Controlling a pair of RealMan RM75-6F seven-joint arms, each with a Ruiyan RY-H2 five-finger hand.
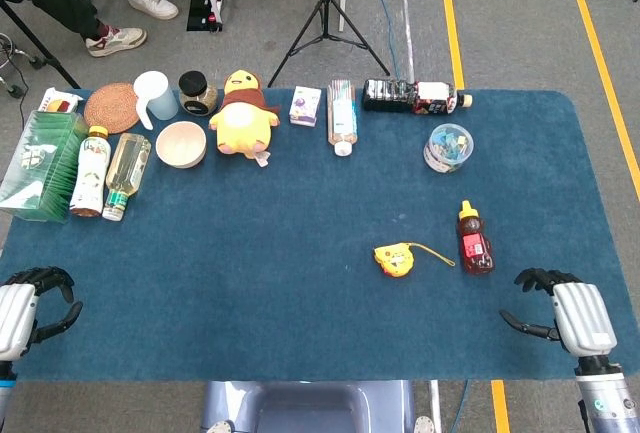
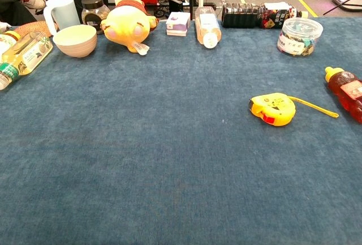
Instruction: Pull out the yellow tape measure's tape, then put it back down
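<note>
My left robot hand (image 1: 22, 305) has a pale silver-grey ribbed back plate and slim black fingers. My right robot hand (image 1: 565, 311) matches it: the same light ribbed shell, black fingers, and below it a grey wrist with a small teal dot.
</note>
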